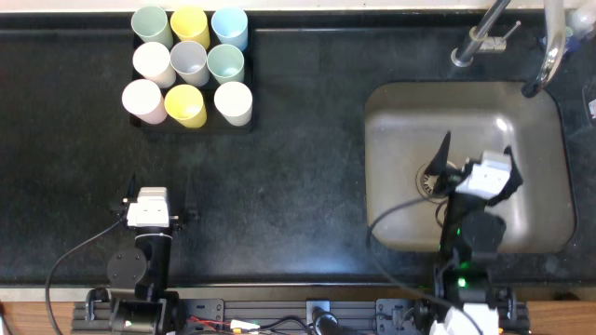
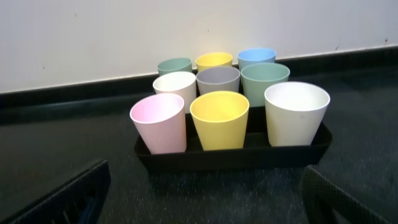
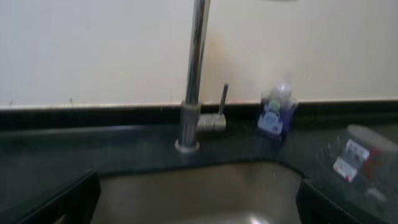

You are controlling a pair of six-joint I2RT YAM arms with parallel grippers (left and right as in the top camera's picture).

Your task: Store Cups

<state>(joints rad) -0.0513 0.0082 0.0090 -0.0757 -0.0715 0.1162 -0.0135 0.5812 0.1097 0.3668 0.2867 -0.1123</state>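
Several plastic cups stand upright, packed three by three in a black tray (image 2: 230, 158) at the counter's back left. Pink (image 2: 159, 124), yellow (image 2: 219, 119) and white (image 2: 296, 113) cups fill the row nearest my left gripper; grey (image 2: 217, 79) is in the middle. From above the same tray (image 1: 251, 93) holds the pink cup (image 1: 142, 100). My left gripper (image 1: 158, 186) is open and empty, low over the counter a short way in front of the tray, facing it (image 2: 205, 186). My right gripper (image 1: 477, 147) is open and empty above the sink, facing the faucet (image 3: 198, 183).
A steel sink (image 1: 540, 233) sits in the dark counter at the right, with its drain (image 1: 430, 179) beside my right gripper. The faucet (image 3: 196, 74) and a soap bottle (image 3: 275, 112) stand behind it. A clear packet (image 3: 360, 158) lies at the sink's far right.
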